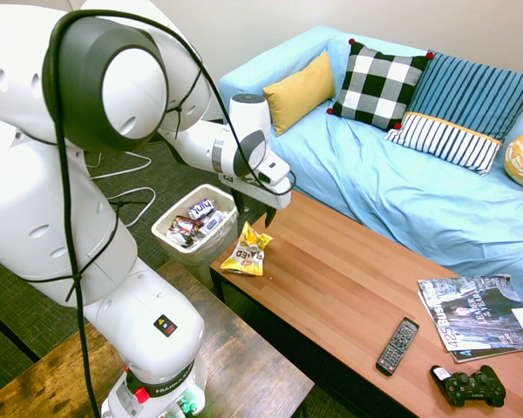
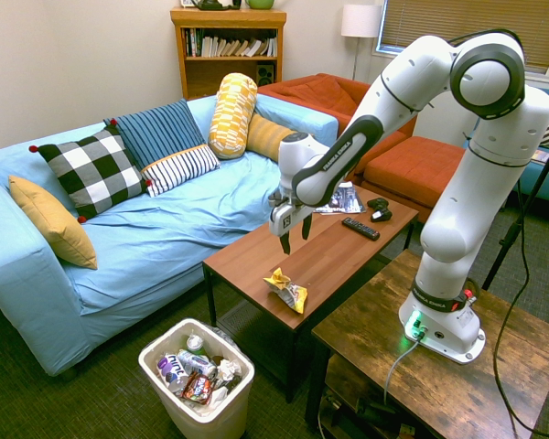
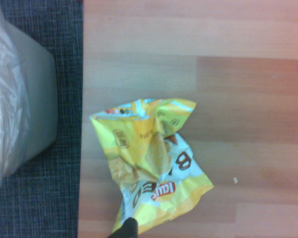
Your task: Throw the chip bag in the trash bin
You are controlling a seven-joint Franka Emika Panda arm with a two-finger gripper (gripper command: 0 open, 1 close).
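The chip bag (image 1: 248, 251) is a crumpled yellow and white foil bag lying on the wooden coffee table (image 1: 349, 287), at the corner nearest the bin. It also shows as chip bag (image 2: 288, 288) and fills the wrist view as chip bag (image 3: 151, 163). My gripper (image 1: 254, 212) hangs open just above it, fingers pointing down and empty, seen also as gripper (image 2: 295, 236). The off-white trash bin (image 1: 163, 230) stands on the carpet beside that table corner, holding several wrappers. Its rim shows as trash bin (image 2: 152, 352) and its wall as trash bin (image 3: 30, 99).
A remote (image 1: 397, 346), a black game controller (image 1: 469, 388) and magazines (image 1: 475, 315) lie at the table's far end. The blue sofa (image 1: 392, 183) with pillows runs along the table's far side. Dark carpet (image 2: 101, 402) surrounds the bin.
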